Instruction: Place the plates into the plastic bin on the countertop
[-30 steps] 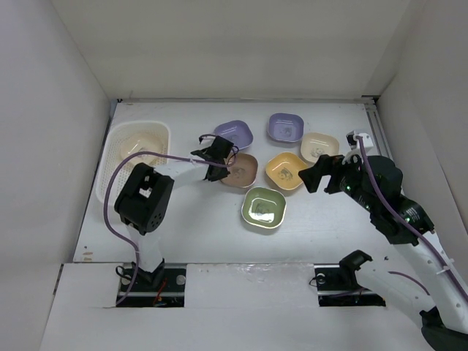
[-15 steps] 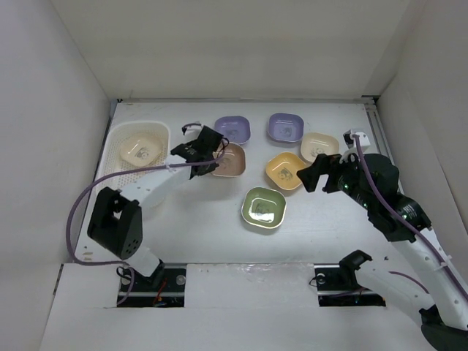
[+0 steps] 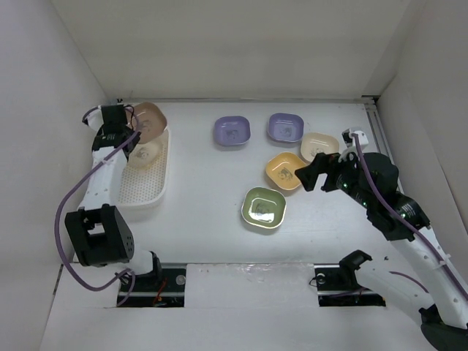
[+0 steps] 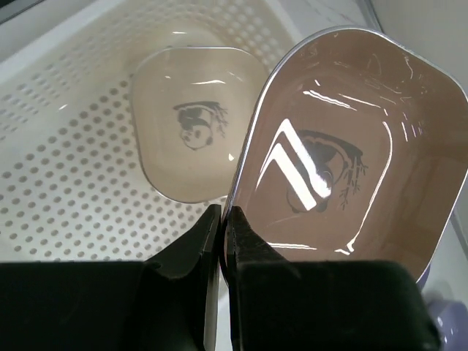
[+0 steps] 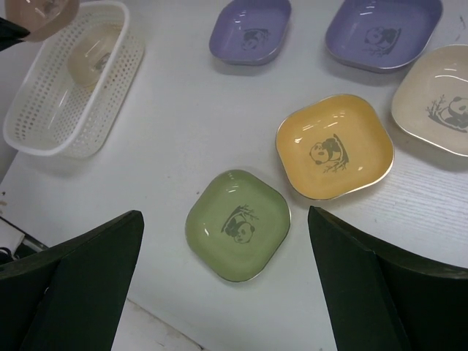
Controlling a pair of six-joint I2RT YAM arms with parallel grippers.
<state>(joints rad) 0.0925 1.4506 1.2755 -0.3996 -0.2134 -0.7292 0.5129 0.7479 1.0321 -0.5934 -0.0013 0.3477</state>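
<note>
My left gripper (image 3: 126, 124) is shut on the rim of a brown plate (image 4: 344, 153) and holds it tilted above the far end of the plastic bin (image 3: 155, 191). The brown plate also shows in the top view (image 3: 148, 121). A cream plate (image 4: 191, 131) lies flat in the bin on its perforated bottom. My right gripper (image 3: 313, 175) is open and empty, hovering above the green plate (image 5: 238, 223) and orange-yellow plate (image 5: 335, 146). Two lavender plates (image 3: 232, 131) (image 3: 284, 126) and another cream plate (image 3: 319, 147) lie on the countertop (image 3: 205, 183).
White walls stand close on the left, back and right. The bin lies against the left wall. A rail (image 3: 374, 121) runs along the right edge of the countertop.
My left arm has swung from the middle of the countertop to the far left, carrying the brown plate over the bin. My right arm has hardly moved.
</note>
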